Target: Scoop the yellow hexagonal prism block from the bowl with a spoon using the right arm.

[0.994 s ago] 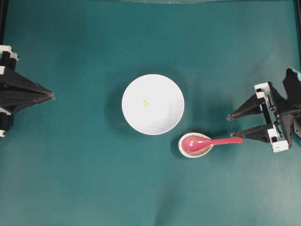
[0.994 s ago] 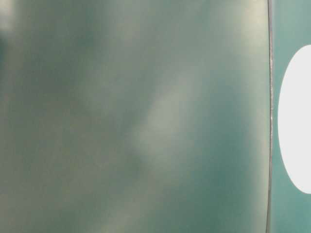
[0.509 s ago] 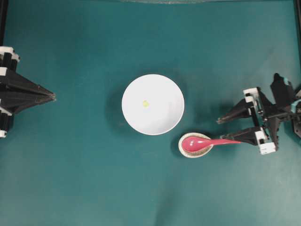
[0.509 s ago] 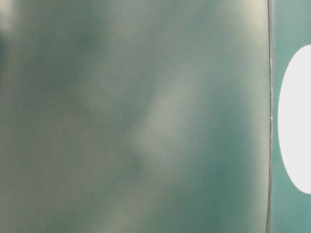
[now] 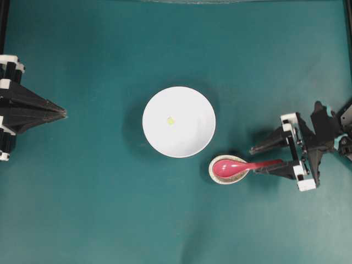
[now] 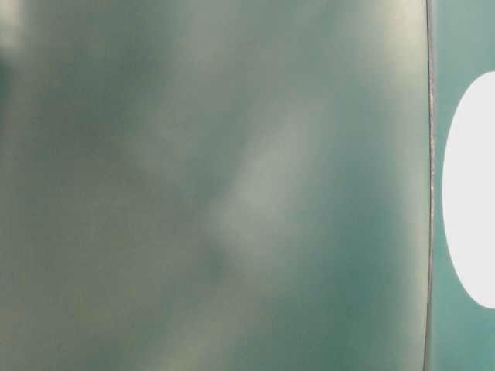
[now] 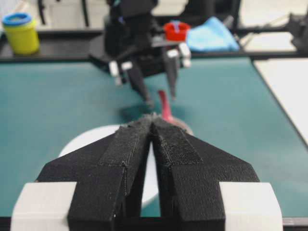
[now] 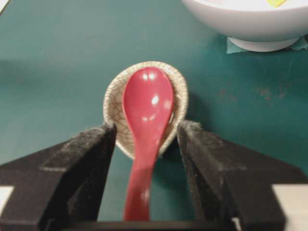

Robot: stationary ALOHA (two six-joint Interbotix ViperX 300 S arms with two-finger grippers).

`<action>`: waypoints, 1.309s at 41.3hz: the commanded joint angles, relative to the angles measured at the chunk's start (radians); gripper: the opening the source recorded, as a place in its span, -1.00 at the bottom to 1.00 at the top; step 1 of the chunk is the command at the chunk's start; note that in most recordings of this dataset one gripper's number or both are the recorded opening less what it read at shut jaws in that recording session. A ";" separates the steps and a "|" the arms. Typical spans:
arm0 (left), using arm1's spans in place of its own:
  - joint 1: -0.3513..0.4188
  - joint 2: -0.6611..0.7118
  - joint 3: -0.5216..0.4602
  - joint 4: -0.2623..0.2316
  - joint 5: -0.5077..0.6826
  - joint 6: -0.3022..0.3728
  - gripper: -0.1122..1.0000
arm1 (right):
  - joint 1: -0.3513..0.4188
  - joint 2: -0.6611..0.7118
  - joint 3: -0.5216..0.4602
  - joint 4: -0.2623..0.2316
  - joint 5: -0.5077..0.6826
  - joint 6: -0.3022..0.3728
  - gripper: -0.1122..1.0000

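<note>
The white bowl (image 5: 187, 137) stands mid-table with the tiny yellow hexagonal prism block (image 5: 170, 121) inside it, left of centre. The pink-red spoon (image 5: 242, 165) lies with its scoop in a speckled beige rest (image 5: 219, 177), handle pointing right. My right gripper (image 5: 254, 161) is open, its fingers either side of the handle without touching it. In the right wrist view the spoon (image 8: 147, 103) runs between the fingertips (image 8: 103, 132), the rest (image 8: 115, 106) just ahead, the bowl (image 8: 250, 19) at top right. My left gripper (image 5: 64, 114) is shut and empty at the far left.
Beyond the table's far edge in the left wrist view stand a yellow pot with a blue lid (image 7: 20, 31), a red item (image 7: 175, 30) and a blue cloth (image 7: 211, 36). The table-level view is a blur with a white shape (image 6: 472, 185) at its right edge.
My right gripper has moved left toward the spoon, and its open fingers now straddle the handle. The left arm, bowl, block and spoon have not moved.
</note>
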State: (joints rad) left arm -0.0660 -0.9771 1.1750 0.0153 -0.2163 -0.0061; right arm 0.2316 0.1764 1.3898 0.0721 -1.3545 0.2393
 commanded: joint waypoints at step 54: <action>-0.002 0.009 -0.025 0.002 -0.006 0.000 -0.67 | 0.081 0.032 -0.041 0.087 0.101 -0.067 -0.04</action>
State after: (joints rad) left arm -0.0675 -0.9771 1.1735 0.0169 -0.2163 -0.0061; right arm 0.3068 0.2209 1.3484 0.1595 -1.2471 0.1749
